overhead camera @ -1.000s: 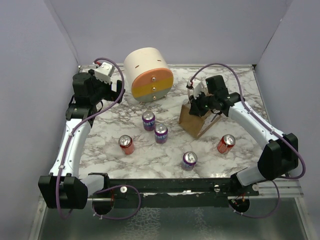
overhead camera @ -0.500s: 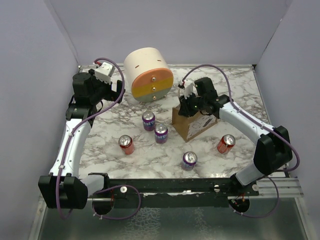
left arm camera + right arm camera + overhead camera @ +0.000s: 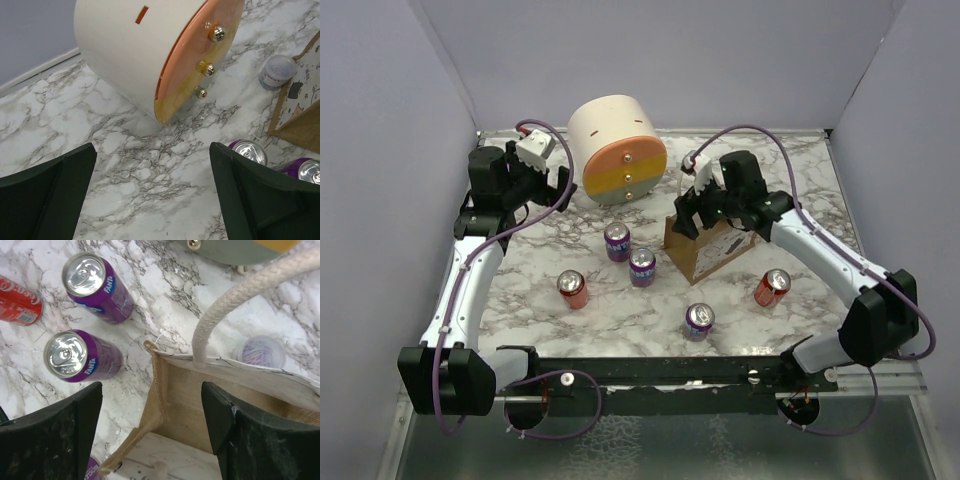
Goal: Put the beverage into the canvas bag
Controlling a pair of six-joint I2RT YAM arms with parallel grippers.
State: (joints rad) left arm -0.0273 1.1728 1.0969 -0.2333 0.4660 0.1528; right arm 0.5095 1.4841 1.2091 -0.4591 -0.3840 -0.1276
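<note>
Tan jute first: the canvas bag (image 3: 712, 252) stands on the marble table (image 3: 520, 290), right of centre, with its mouth facing up. In the overhead view its long axis runs roughly left to right, with one bottom corner turned toward the near edge. It's a boxy thing in coarse brown weave, with a cream rope handle (image 3: 235, 300) arching over the rim. A white label (image 3: 300, 95) with small dark printed figures sits on the side turned toward the cylinder.

Through the right wrist camera the mouth gapes wide and I'm seeing brown woven lining. The floor of the bag runs out of frame, so I cannot call the contents. The right gripper (image 3: 151, 390) hangs directly over the bag's left end, fingers spread wide either side of a top corner, clamping nothing.

Over on the other side, the left gripper (image 3: 151, 165) is spread fully wide too, with nothing in it. It is poised above bare marble and faces the cream cylinder (image 3: 130, 55), which lies on its side showing an orange-and-yellow face with three shiny knobs.

Drinks now. One purple Fanta can (image 3: 617, 241) and a second purple can (image 3: 642, 266) stand upright, silver lids up, just left of the bag. A third purple can (image 3: 699, 319) sits nearer the front. There's a red can (image 3: 572, 288) left of centre and the other red can (image 3: 772, 287) near the bag's right end. A small clear pot (image 3: 277, 71) rests on the table just behind the bag.
</note>
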